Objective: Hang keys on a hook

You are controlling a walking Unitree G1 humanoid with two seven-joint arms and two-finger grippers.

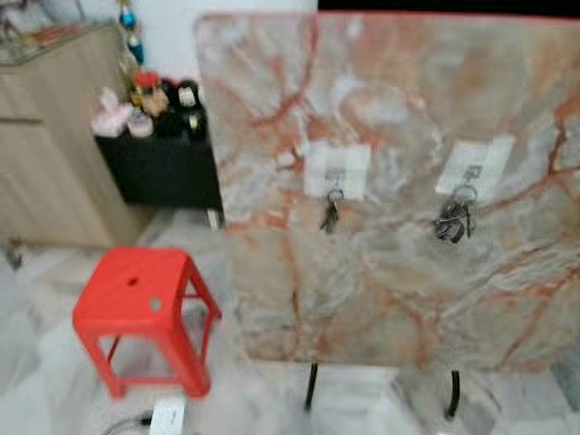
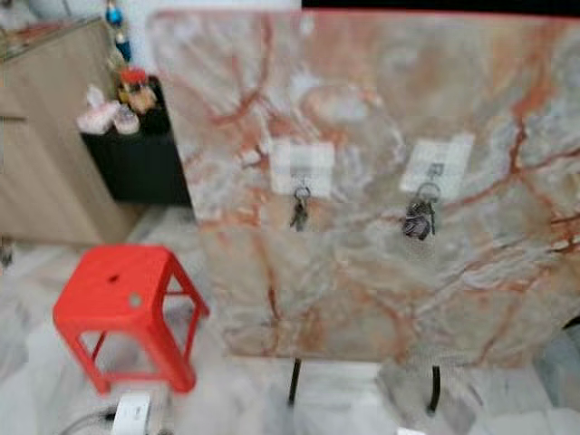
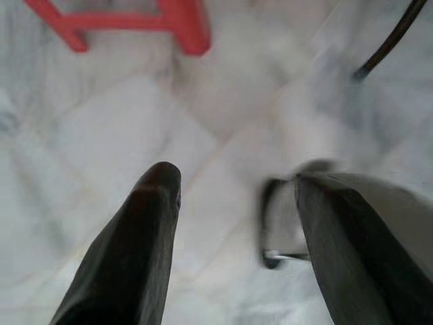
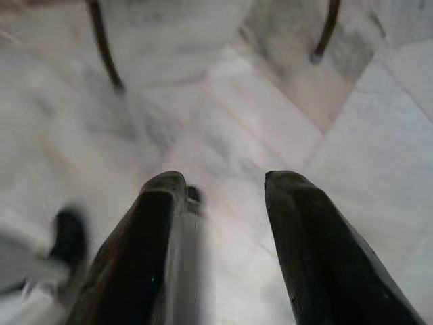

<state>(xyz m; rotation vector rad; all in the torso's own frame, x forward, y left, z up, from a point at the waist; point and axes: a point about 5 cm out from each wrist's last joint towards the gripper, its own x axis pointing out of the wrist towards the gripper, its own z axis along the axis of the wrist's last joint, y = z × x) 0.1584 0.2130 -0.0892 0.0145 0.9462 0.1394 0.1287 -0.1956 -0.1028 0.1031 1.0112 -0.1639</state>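
Keys point(image 1: 453, 220), a dark metallic bunch, hang from a hook point(image 1: 472, 173).

red stool point(image 1: 140, 292); orange-veined grey marble slab point(image 1: 390, 299); black cabinet point(image 1: 159, 168).

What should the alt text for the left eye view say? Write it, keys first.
Two sets of keys hang on a tilted marble panel: a small set on the left hook, a larger bunch on the right hook. A red stool stands on the floor to the left.

Red stool point(image 1: 145, 304); black cabinet point(image 1: 163, 168)
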